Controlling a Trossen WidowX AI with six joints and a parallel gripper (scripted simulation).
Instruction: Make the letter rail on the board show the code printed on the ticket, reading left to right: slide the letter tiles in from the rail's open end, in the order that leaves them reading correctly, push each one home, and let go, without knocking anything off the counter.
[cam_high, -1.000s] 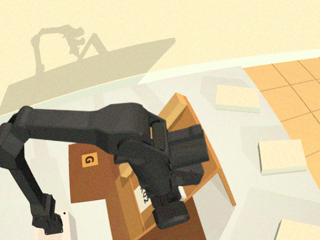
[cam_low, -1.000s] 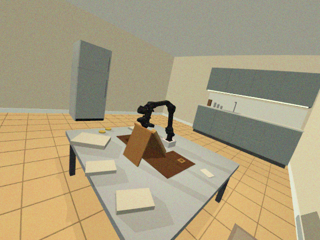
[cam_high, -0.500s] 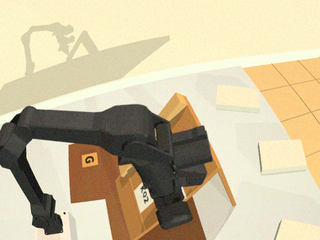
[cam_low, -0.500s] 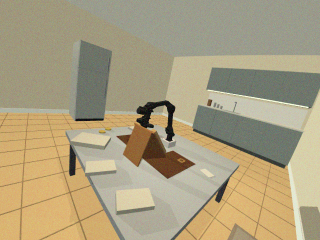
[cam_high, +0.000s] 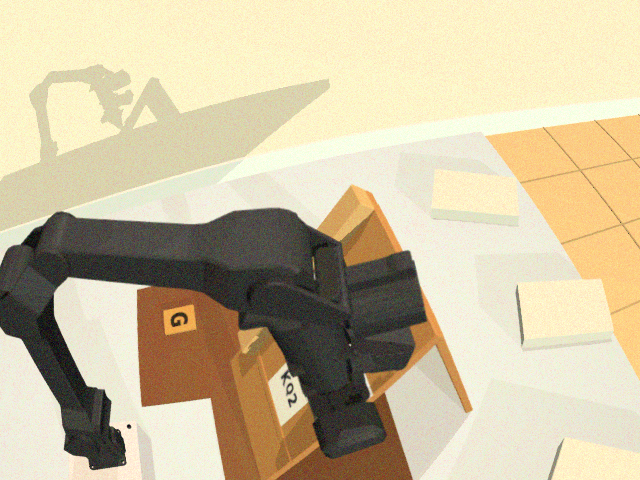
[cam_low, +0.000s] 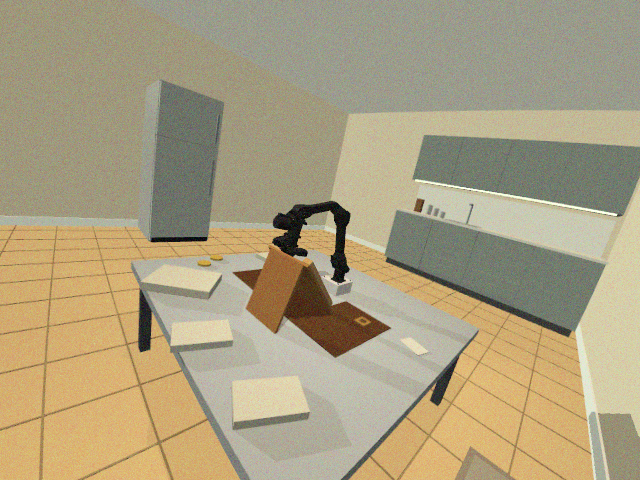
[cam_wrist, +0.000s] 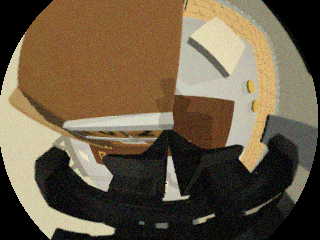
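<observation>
My gripper (cam_wrist: 168, 134) is shut and empty. Its fingertips are beside the right end of the pale rail (cam_wrist: 120, 121) (cam_high: 368, 386), near the board's edge; contact cannot be told. The tilted wooden board (cam_wrist: 100, 60) (cam_low: 276, 289) stands in a tent-shaped stand. Dark marks of tiles show under the rail in the wrist view, seen too edge-on to read. The white ticket (cam_high: 287, 409) reads KQ2, partly behind the arm. A tile marked G (cam_high: 179, 319) (cam_low: 362, 321) lies flat on the brown mat (cam_high: 170, 372) (cam_low: 336, 338). The arm hides most of the rail in the top view.
Cream blocks (cam_high: 474, 195) (cam_high: 563, 310) (cam_low: 201, 333) (cam_low: 269, 397) lie along the counter's far side from the arm. Two yellow discs (cam_low: 204, 262) (cam_low: 216, 257) are near a counter edge. A small pale card (cam_low: 414, 346) lies beyond the G tile.
</observation>
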